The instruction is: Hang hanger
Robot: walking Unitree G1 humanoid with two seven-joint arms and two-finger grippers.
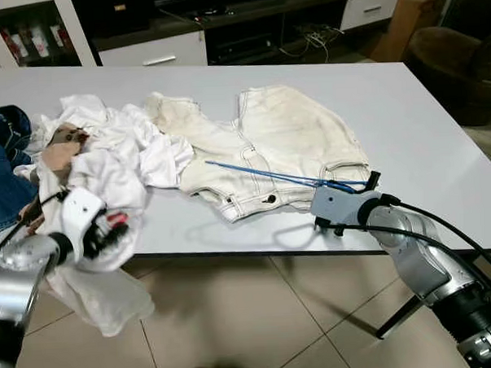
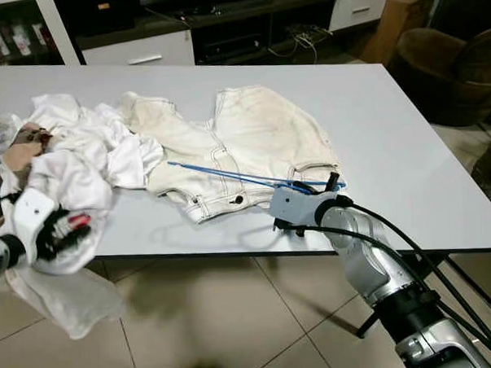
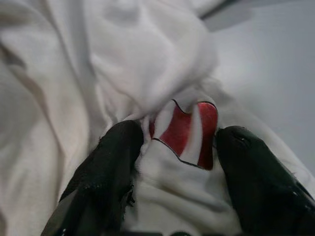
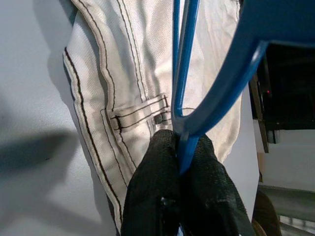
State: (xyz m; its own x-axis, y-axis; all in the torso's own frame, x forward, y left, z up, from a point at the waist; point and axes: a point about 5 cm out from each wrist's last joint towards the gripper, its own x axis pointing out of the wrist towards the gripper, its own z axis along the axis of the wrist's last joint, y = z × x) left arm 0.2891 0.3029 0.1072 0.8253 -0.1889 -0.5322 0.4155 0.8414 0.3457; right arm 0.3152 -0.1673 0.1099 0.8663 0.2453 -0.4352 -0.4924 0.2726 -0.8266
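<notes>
Meanwhile my right pincer (image 1: 356, 189) clamped the thin blue wire hanger (image 1: 269, 175) over cream denim shorts (image 1: 268, 142) mid-frame; my left pincer (image 3: 172, 147) was open over the crumpled white shirt (image 1: 106, 157). Next, threading hanger into garment.

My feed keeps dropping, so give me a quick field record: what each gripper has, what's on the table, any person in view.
right gripper: shut on the blue hanger, held over the white jeans
left gripper: open over the white shirt at a red patch, at the table's near left edge
shirt: partly on the table, partly hanging off the near edge
jeans: spread flat mid-table
person: none in view
hanger: not yet in any garment
</notes>
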